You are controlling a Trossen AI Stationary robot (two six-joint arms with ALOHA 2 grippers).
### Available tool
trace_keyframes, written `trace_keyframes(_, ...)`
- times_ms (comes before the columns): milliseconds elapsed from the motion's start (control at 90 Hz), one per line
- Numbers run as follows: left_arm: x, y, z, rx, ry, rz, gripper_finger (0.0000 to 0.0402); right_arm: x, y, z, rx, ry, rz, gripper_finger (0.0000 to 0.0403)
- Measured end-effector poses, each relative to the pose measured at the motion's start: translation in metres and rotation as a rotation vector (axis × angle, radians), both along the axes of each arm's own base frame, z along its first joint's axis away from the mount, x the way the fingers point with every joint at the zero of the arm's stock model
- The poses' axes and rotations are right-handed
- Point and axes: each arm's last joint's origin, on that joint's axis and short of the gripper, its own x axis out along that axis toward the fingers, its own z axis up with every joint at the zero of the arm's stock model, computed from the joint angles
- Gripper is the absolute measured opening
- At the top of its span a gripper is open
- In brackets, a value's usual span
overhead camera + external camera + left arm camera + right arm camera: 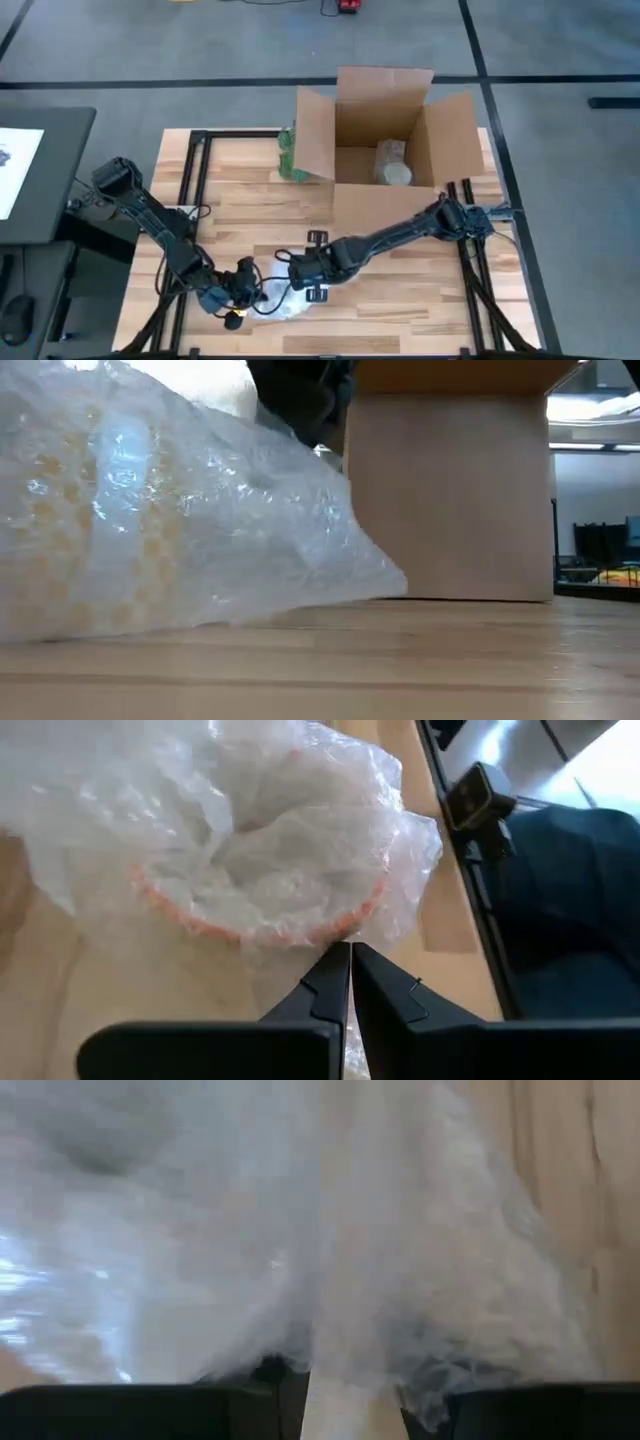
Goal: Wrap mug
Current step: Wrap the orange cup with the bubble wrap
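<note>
Here, mug (265,885) mouth-up in bubble wrap (150,510), axis vertical

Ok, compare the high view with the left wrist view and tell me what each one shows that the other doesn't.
Only the high view shows both arms whole, the open cardboard box with a wrapped bundle inside it, the green leafy bunch beside it, and the right end effector at the bubble wrap. Only the left wrist view shows the left end effector with its fingers shut on the wrap's edge, and an orange-rimmed round shape bundled inside. Both show the clear bubble wrap on the wooden table.
</note>
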Motion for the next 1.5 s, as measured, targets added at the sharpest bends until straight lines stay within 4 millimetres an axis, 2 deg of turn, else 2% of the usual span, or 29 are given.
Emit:
trace_keyframes(244,0.007,0.007,0.000,0.015,-0.002,0.024,0.0000,0.007,0.014,0.011,-0.002,-0.120,0.103,0.0110)
trace_keyframes(344,0.008,0.009,0.000,0.030,-0.003,0.019,0.0000,0.011,0.017,0.013,0.048,-0.160,0.145,0.0103)
trace_keyframes(467,0.011,0.011,0.000,0.046,-0.017,0.019,0.0000,0.018,0.017,0.011,0.134,-0.181,0.194,0.0078)
trace_keyframes(722,0.017,0.017,0.001,0.087,-0.032,0.019,0.0000,0.029,0.010,-0.006,0.176,-0.187,0.232,0.0006)
trace_keyframes(844,0.016,0.018,0.002,0.105,-0.036,0.005,0.0000,0.035,0.003,-0.020,0.202,-0.155,0.228,0.0005)
trace_keyframes(956,0.012,0.018,0.010,0.081,-0.055,-0.008,0.0000,0.040,-0.004,-0.033,0.252,-0.117,0.211,0.0001)
trace_keyframes(1256,-0.004,0.019,0.044,-0.018,-0.175,-0.068,0.0000,0.041,-0.012,-0.034,0.299,-0.098,0.178,0.0000)
trace_keyframes(1500,0.009,0.023,0.038,0.128,-0.241,0.044,0.0000,0.041,-0.013,-0.034,0.298,-0.097,0.176,0.0000)
